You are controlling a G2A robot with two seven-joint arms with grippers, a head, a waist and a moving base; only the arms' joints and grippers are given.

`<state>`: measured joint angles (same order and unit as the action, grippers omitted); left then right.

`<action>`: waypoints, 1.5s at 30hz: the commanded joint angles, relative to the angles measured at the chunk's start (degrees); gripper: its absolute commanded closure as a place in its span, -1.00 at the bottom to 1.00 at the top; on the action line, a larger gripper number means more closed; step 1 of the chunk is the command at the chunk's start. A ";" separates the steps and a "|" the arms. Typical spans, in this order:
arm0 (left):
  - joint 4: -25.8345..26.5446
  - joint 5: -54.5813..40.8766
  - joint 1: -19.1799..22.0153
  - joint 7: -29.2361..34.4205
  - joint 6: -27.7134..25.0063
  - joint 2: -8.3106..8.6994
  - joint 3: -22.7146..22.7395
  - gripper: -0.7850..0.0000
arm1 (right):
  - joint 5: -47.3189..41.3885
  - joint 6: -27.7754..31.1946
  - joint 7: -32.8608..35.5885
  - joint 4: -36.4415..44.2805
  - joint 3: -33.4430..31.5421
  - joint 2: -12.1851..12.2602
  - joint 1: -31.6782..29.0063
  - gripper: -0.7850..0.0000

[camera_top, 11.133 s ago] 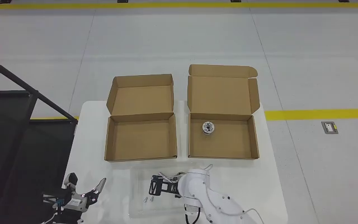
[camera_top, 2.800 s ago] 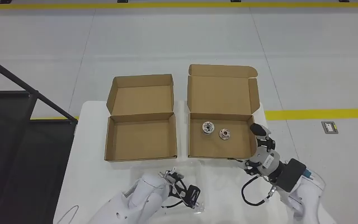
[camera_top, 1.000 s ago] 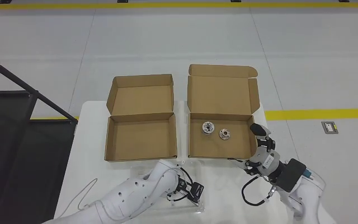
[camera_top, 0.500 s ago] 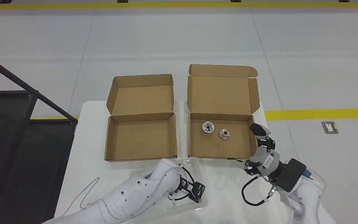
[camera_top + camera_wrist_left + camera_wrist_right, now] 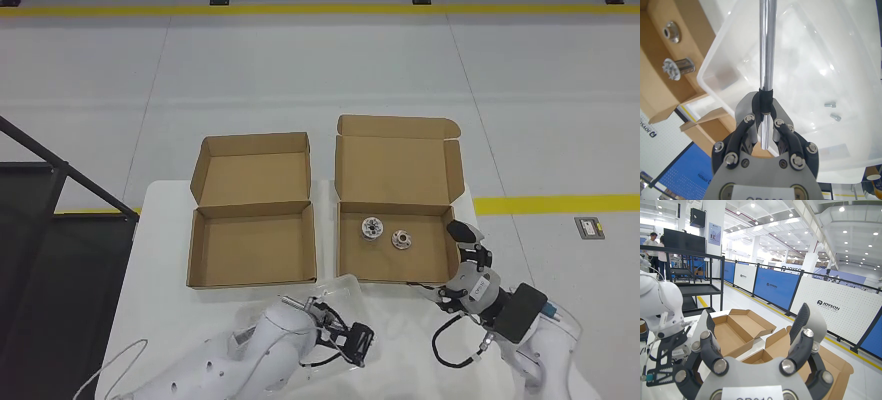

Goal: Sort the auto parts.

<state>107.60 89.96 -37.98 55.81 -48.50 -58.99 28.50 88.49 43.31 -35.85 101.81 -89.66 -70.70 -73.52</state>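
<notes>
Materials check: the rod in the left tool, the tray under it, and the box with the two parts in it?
The rod looks like metal, likely polished or chromed steel: mirror-bright, with sharp streak reflections. The tray looks like clear glossy plastic: see-through floor, milky rim. The box looks like brown matte cardboard: folded flaps, creased corners.

Free way above left box [image 5: 250, 248]; clear bin [image 5: 810, 66] rim near rod [image 5: 766, 47].

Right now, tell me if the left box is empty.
Empty: the left box shows only bare cardboard; both metal parts sit in the right box.
</notes>
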 commanded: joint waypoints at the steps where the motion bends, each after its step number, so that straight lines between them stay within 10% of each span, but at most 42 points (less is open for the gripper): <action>1: 4.60 0.74 -2.14 0.87 0.90 2.47 3.25 1.00 | 0.00 0.00 0.00 0.00 0.00 0.00 0.00 -1.00; 13: 21.23 -0.48 -19.10 2.12 3.34 13.11 31.33 1.00 | 0.00 0.00 0.00 0.00 0.00 0.00 0.00 -1.00; 26: 21.54 -0.88 -20.72 1.19 3.07 13.39 32.54 1.00 | 0.00 0.00 0.00 0.00 0.00 0.00 0.00 -1.00; 45: -14.62 1.36 -0.03 -13.49 -5.35 9.47 24.90 1.00 | 0.00 0.00 0.00 0.00 0.00 0.00 0.00 -1.00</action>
<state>95.08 90.54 -39.30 42.90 -53.58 -49.21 54.42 88.49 43.31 -35.85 101.81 -89.66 -70.70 -73.52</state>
